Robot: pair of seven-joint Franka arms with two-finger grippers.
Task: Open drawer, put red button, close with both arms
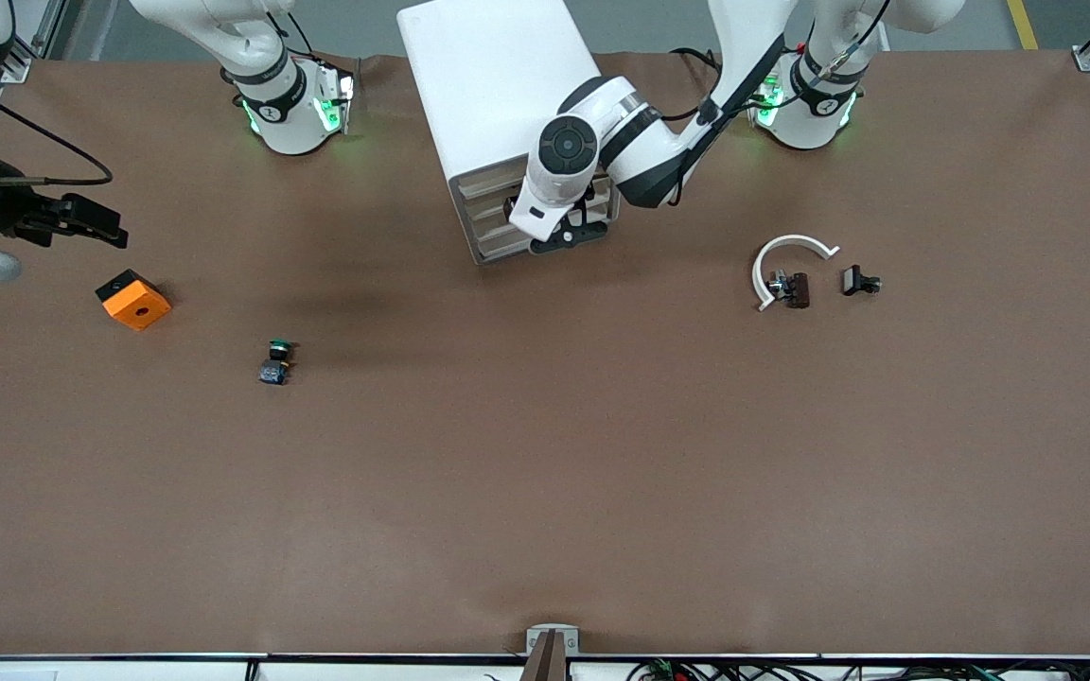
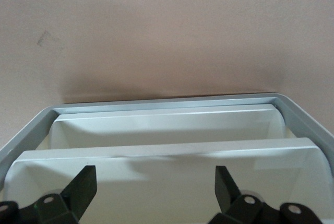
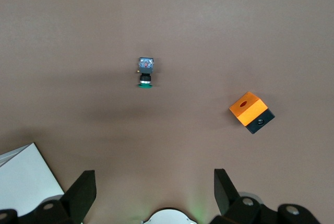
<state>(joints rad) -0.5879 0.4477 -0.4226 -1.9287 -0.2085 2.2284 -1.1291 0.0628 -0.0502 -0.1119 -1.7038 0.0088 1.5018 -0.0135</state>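
Left wrist and front views showed the smooth, grey-rimmed white drawers (image 2: 167, 125), at which the left tool (image 2: 154, 182) was held with fingers apart. The right tool (image 3: 154, 185), likewise spread, was held over the matte brown tabletop (image 1: 545, 473) near a boxy orange cube (image 3: 251, 112). Only in the front view was the red button (image 1: 794, 289) seen, lying within a white curved band (image 1: 791, 248) toward the left arm's end.

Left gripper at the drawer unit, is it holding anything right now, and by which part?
Nothing is held. The left gripper sits in front of the white drawer unit with its fingers spread open, gripping no drawer front.
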